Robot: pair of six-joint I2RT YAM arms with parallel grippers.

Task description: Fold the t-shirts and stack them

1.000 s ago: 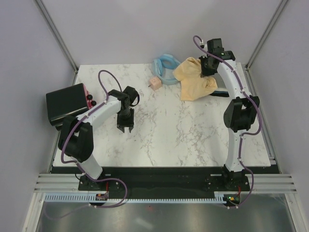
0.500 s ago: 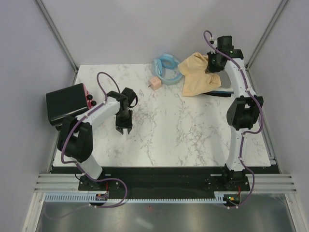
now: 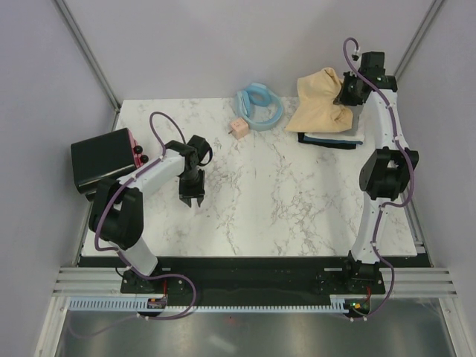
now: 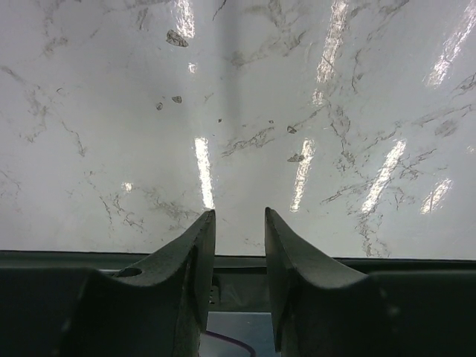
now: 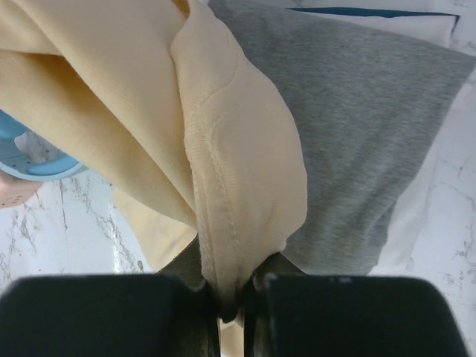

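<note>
Firstly, containers: the black box (image 3: pixel 104 158) with a pink-red side sits at the left edge of the table (image 3: pixel 282 216), and I cannot tell what it holds. A light blue ring (image 3: pixel 259 104) lies at the far middle of the table, with a small pink block (image 3: pixel 238 128) just near of it.

My right gripper (image 3: pixel 348 93) is at the far right corner, jaws pinched tight on a bunched fold of the pale yellow t-shirt (image 3: pixel 321 104). In the wrist view the cloth runs straight down into the seam between my fingers. The rest of the shirt hangs leftward in soft, loose folds. Its lower edge drapes onto a stack of folded shirts.

The stack lies flat at the far right of the table. The grey t-shirt (image 5: pixel 357 134) is on top, a fine heathered knit. The white t-shirt (image 5: pixel 416 201) is under it, and the navy t-shirt (image 5: pixel 372 10) shows as a thin dark edge.

My left gripper (image 3: pixel 193 199) points down over the left-middle of the table, well apart from the shirts. Its fingers stand partly apart with a narrow gap, nothing between them. Below is bare, glossy white marble-pattern surface with grey veins.
</note>
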